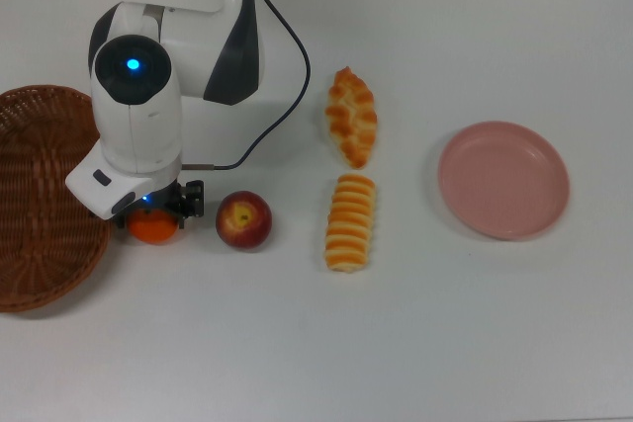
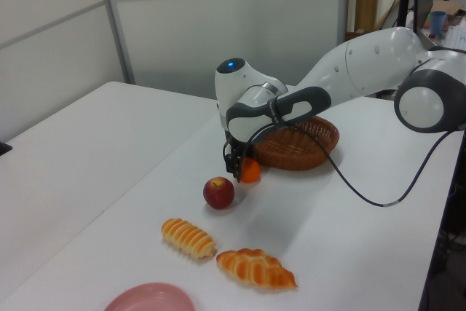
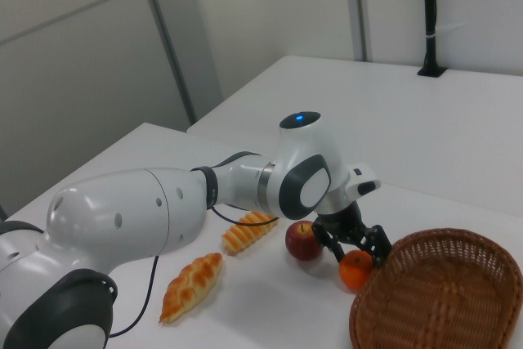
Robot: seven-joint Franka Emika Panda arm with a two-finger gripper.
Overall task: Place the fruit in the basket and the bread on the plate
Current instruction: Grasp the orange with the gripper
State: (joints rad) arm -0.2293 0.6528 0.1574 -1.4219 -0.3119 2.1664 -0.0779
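Note:
The orange mandarin [image 1: 153, 228] lies on the white table just beside the wicker basket [image 1: 45, 205]. My gripper [image 1: 156, 212] is lowered over it and open, one finger on each side, as the right view shows [image 3: 353, 249]. One fingertip [image 3: 382, 243] stands right at the basket [image 3: 441, 300] rim. The red apple [image 1: 243, 219] sits just to the top view's right of the mandarin. Further right lie the ridged bread [image 1: 351, 222] and the braided bread [image 1: 352, 116]. The pink plate [image 1: 503, 179] is bare at the top view's right.
The arm's black cable [image 1: 287, 96] runs over the table behind the apple. In the left view the arm's links [image 2: 378, 56] reach over the basket [image 2: 295, 143] from the right.

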